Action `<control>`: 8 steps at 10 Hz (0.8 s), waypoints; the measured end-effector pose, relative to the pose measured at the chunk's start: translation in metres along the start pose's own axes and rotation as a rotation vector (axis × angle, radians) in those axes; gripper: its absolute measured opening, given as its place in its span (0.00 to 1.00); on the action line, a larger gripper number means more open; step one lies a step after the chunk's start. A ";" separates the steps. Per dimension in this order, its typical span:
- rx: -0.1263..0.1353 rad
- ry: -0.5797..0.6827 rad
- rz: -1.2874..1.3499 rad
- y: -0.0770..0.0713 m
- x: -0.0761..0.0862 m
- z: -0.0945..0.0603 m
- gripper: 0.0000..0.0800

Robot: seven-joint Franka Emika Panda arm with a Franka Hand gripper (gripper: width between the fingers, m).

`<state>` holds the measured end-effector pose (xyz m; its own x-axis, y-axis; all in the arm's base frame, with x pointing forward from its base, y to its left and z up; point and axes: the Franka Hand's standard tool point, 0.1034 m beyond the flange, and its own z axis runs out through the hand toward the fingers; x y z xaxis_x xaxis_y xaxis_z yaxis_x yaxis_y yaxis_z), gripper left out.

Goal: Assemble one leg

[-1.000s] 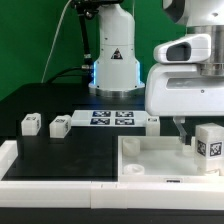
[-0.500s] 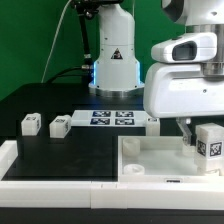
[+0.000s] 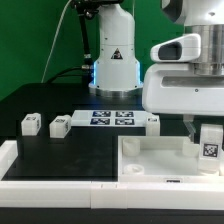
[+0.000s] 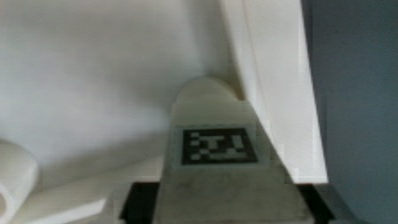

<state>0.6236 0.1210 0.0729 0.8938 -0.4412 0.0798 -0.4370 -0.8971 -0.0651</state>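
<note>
Open table: the black table point(image 3: 85, 150) lies bare between the leg row and the front ledge point(image 3: 50, 185), and this is the widest way through.
Leg row: the left leg point(image 3: 30, 124) and second leg point(image 3: 58, 126) stand near each other with a slim gap between them. The third leg point(image 3: 152, 122) is just beside the flat marker board point(image 3: 110, 119).
Right side: the panel point(image 3: 150, 160) covers the table here, and the arm housing point(image 3: 185, 85) fills the air above it.
Panel corner: the held leg point(image 3: 210, 143), clamped in the gripper point(image 3: 206, 132), stands inside the rim point(image 4: 267, 90) and close to it. Whether they touch cannot be told.
Back: the robot base point(image 3: 113, 65) blocks the rear.
</note>
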 end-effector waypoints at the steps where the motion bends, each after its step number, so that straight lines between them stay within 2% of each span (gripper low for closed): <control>1: -0.001 -0.002 0.187 0.001 0.000 0.000 0.36; 3: -0.007 0.006 0.506 0.002 -0.001 0.001 0.36; 5: -0.013 0.017 0.715 0.002 -0.001 0.001 0.36; 8: -0.004 0.006 0.859 0.001 -0.002 0.001 0.36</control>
<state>0.6218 0.1210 0.0713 0.2525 -0.9675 0.0094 -0.9623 -0.2521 -0.1021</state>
